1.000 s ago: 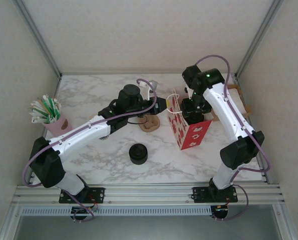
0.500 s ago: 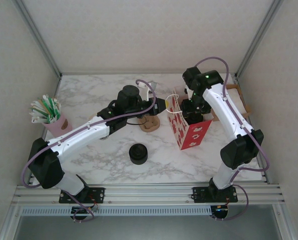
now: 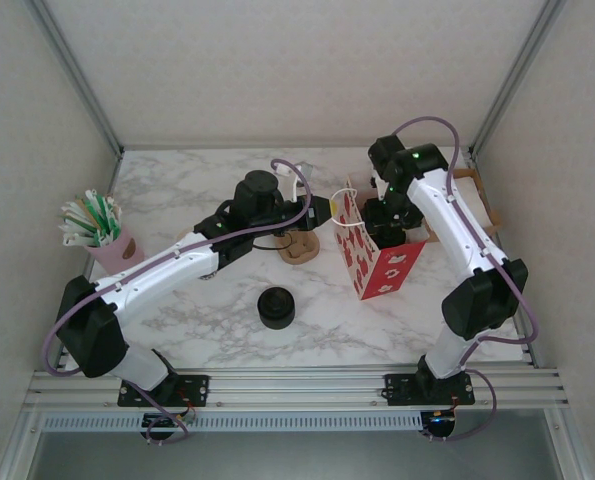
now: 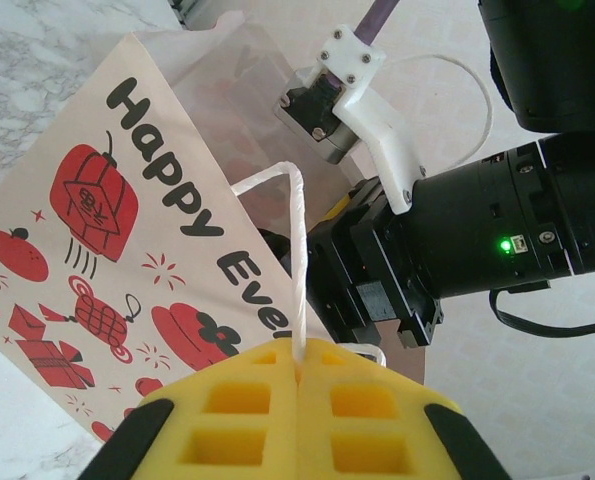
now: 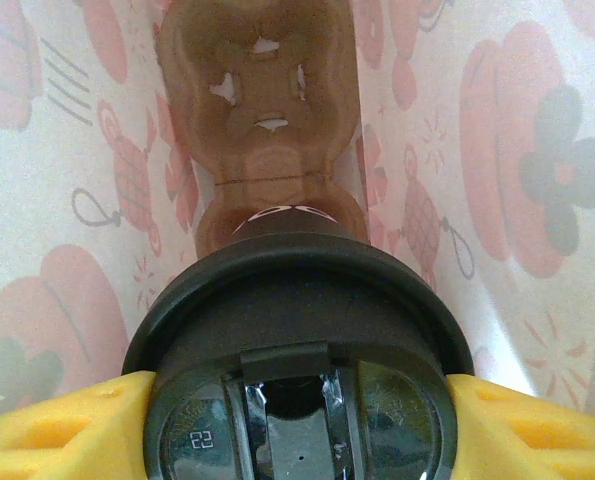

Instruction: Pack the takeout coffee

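Right wrist view | takeout coffee [image 5: 297,330] is clasped at its black lid by the right end effector [image 5: 297,425], inside the printed paper bag [image 4: 127,200] | white handle [image 4: 297,260] is pinched by the closed left end effector [image 4: 297,375], judged to hold the mouth open and steady

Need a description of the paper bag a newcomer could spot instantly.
On the marble table, look right of centre, under the right arm. The bag stands upright there, the only white paper thing with red prints and a string handle.
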